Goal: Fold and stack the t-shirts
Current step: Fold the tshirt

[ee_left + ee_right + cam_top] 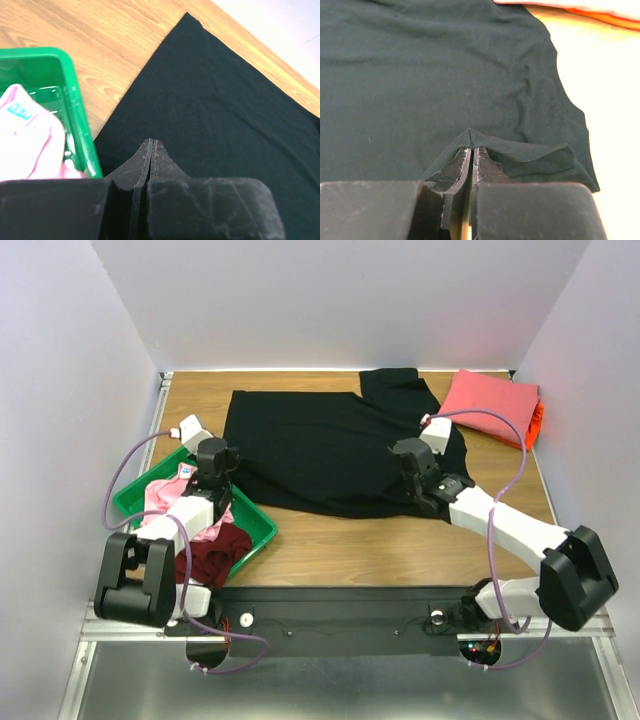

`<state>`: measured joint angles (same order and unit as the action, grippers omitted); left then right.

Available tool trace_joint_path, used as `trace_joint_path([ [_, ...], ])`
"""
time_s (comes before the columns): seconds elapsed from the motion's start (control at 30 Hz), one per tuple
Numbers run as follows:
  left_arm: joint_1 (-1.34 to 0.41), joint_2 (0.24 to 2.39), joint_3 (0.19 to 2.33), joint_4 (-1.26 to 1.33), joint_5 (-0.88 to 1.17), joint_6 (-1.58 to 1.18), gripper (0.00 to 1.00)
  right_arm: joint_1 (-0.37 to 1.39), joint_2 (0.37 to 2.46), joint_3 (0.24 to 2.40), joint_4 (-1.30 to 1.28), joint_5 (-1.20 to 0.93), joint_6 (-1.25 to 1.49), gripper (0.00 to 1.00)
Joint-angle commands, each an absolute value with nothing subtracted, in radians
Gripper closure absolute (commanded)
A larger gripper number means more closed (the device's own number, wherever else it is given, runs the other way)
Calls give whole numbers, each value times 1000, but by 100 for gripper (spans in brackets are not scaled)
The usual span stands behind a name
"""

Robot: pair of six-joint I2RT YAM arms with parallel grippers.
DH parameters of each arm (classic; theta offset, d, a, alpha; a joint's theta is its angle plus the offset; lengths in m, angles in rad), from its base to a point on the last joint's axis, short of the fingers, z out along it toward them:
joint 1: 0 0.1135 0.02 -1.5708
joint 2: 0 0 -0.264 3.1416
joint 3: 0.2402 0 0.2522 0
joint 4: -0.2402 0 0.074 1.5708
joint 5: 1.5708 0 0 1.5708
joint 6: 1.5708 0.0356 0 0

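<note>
A large black t-shirt [320, 445] lies spread on the middle of the wooden desk [380, 550]. It is mostly flat, and one sleeve reaches to the far edge. Both arms are at its near side.

The left fingers [143, 165] are pressed together at the shirt's near left edge, just beside the green tray [262, 525]. The left wrist view shows the bare tips in front of the black cloth, with no fold to be seen between them. The right fingers [460, 165] are also pressed together, with a raised fold of the same shirt caught between them near its right side. In the right wrist view the cloth hangs over the tips like a little tent.

The tray stands on the desk at the left, touching or almost touching the black shirt's edge. A crumpled light pink t-shirt [160, 495] lies inside it, and a dark maroon t-shirt [215, 552] lies at its near end, partly under the left arm.

In the far right corner a folded coral-pink t-shirt [488, 400] rests on top of an orange t-shirt [537, 422]. Of the orange one only an edge shows at the right. This pile lies just beside the black shirt's sleeve.
</note>
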<state>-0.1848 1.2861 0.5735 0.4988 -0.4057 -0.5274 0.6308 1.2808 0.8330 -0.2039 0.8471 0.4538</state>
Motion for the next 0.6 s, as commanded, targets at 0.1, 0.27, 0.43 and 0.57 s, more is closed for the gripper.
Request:
trace_joint_path([
  [0.1, -137, 1397, 676, 597, -364, -511, 100, 571, 1377, 930, -64, 799, 396, 100],
  [0.27, -117, 1456, 704, 598, -342, -512, 100, 537, 1434, 956, -54, 773, 385, 100],
  [0.43, -101, 1480, 710, 601, -342, -520, 100, 514, 1473, 971, -48, 770, 376, 100],
  [0.57, -86, 1505, 722, 611, -321, -526, 100, 497, 1505, 991, -41, 756, 368, 100],
])
